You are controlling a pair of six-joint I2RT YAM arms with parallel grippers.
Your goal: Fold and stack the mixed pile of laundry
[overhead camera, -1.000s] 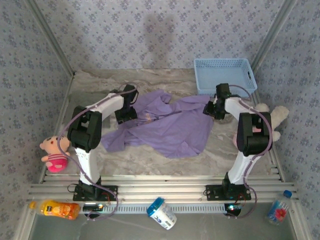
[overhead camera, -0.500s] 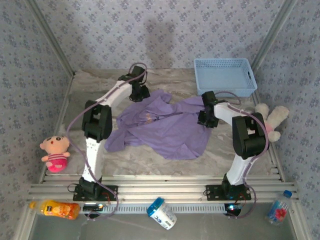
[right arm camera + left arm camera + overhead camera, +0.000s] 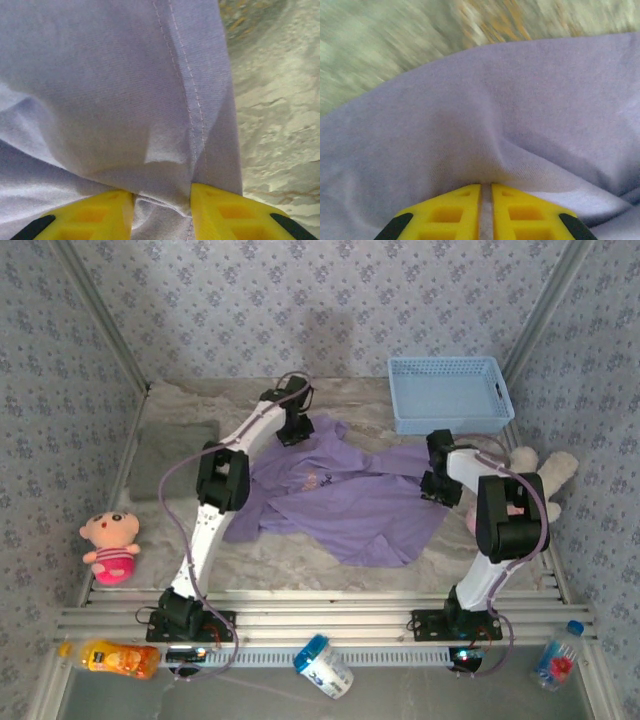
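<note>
The lavender-purple T-shirt (image 3: 345, 500) lay spread and rumpled across the middle of the desk (image 3: 300, 565), reaching from near the far edge towards the right edge. Its chest print showed as a small orange-and-dark mark facing up, too small to read.

The left gripper (image 3: 295, 430) sat at the shirt's far-left corner, near the desk's far edge. In the left wrist view its yellow fingers (image 3: 455, 212) were clenched almost together, with a thin fold of the lavender cloth pinched in the slit between them. The right gripper (image 3: 437, 490) sat at the shirt's right side, near the desk's right edge. In the right wrist view its yellow fingers (image 3: 225, 210) stood a little apart, grasping a bunched fold of the same shirt beside a stitched seam.

The plain gray garment (image 3: 175, 445) lay flat by the desk's left edge, apart from the shirt. A light blue lattice basket (image 3: 450, 390) stood in the far-right corner. A pink-and-white plush doll (image 3: 110, 545) lay at the left edge, and a pale plush toy (image 3: 545, 472) at the right edge behind the right arm.

On the ledge in front of the arm bases lay an orange bottle (image 3: 120, 658), a blue-and-white container (image 3: 325, 665) and a clear bottle with a blue cap (image 3: 555, 658); none of their labels could be read.
</note>
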